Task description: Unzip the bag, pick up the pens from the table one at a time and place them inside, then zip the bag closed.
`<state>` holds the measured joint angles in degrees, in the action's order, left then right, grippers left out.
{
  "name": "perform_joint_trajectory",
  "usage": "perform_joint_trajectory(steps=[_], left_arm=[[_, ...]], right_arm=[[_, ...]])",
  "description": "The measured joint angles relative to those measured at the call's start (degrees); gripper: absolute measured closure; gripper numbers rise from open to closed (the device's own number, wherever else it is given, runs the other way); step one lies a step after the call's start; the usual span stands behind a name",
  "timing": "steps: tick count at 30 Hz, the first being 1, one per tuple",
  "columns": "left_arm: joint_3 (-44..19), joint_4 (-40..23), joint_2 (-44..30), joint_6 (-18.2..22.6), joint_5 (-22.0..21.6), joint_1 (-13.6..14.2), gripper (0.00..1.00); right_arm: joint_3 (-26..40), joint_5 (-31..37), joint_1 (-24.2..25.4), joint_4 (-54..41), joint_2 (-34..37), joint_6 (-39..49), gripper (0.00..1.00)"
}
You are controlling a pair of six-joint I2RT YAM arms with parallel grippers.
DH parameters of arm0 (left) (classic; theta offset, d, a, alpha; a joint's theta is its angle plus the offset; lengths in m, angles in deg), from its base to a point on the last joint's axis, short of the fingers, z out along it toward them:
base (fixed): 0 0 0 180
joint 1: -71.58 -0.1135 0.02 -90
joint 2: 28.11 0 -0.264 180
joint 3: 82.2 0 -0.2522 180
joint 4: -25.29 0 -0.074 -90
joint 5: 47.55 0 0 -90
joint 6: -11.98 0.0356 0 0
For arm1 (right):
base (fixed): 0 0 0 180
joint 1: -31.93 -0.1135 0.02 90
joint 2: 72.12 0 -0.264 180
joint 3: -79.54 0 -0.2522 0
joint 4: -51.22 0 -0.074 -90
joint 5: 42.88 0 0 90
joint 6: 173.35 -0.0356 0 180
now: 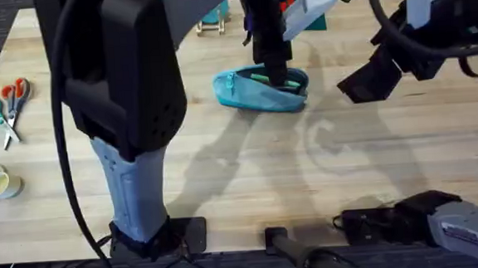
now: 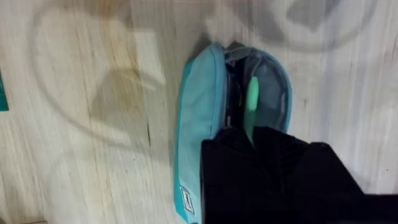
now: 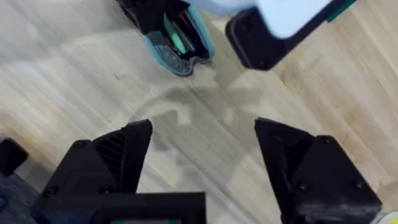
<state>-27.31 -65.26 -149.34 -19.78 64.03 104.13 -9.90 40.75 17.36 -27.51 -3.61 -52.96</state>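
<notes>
The right pincer [image 3: 202,155] hangs spread wide over bare table [image 3: 74,74], holding nothing, with lots of room around it. Farther off lies the blue bag [image 1: 261,91], unzipped. The left pincer [image 1: 275,69] dips into its opening by the green pen [image 2: 250,102]; its fingers are shut.

Bag [image 1: 257,95]: light blue pouch, lying flat on the counter [image 1: 308,171], upper centre of the overhead frame. Zipper open, mouth gaping. Green pen [image 2: 250,106] inside, lying along the pouch's length. Silver pen: can't tell. Counter is light wood planks.
</notes>
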Motion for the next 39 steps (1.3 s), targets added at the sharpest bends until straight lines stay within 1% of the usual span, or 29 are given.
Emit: perform_joint_trajectory(steps=[8, 14, 30, 31, 32, 33, 35, 36, 37, 38, 39], left_arm=[[0.5, 0.7, 0.0, 0.0, -0.2, 0.0, 0.96], [2.5, 2.8, 0.0, 0.0, -0.2, 0.0, 0.96], [2.7, 2.9, 0.0, 0.0, -0.2, 0.0, 0.96], [2.7, 2.9, 0.0, 0.1, -0.2, 0.0, 0.941], [2.7, 2.9, 0.0, 0.0, -0.2, 0.0, 0.848], [2.7, 2.9, 0.0, 0.0, -0.2, 0.0, 0.716], [2.7, 2.9, 0.0, 0.0, -0.2, 0.0, 0.42], [2.7, 2.9, 0.0, -0.1, -0.2, 0.0, 0.242], [2.7, 2.9, 0.0, -0.1, -0.2, 0.0, 0.1], [2.7, 2.9, 0.0, -0.2, -0.2, 0.0, 0.031], [2.7, 2.9, 0.0, -0.2, -0.2, 0.0, 0.014]], right_arm=[[0.0, 0.0, 0.0, 0.0, 0.0, 0.0, 0.003], [0.0, 0.0, 0.0, 0.0, 0.0, 0.0, 0.003], [0.0, 0.0, 0.0, 0.0, 0.0, 0.0, 0.003], [0.0, 0.0, 0.0, 0.0, 0.0, 0.0, 0.003], [0.0, 0.0, 0.0, 0.0, 0.0, 0.0, 0.003], [0.0, 0.0, 0.0, 0.0, 0.0, 0.0, 0.004], [0.0, 0.0, 0.0, 0.0, 0.0, 0.0, 0.004], [0.0, 0.0, 0.0, 0.0, 0.0, 0.0, 0.004], [0.0, 0.0, 0.0, 0.0, 0.0, 0.0, 0.004], [0.0, 0.0, 0.0, 0.0, 0.0, 0.0, 0.004], [0.0, 0.0, 0.0, 0.0, 0.0, 0.0, 0.003]])
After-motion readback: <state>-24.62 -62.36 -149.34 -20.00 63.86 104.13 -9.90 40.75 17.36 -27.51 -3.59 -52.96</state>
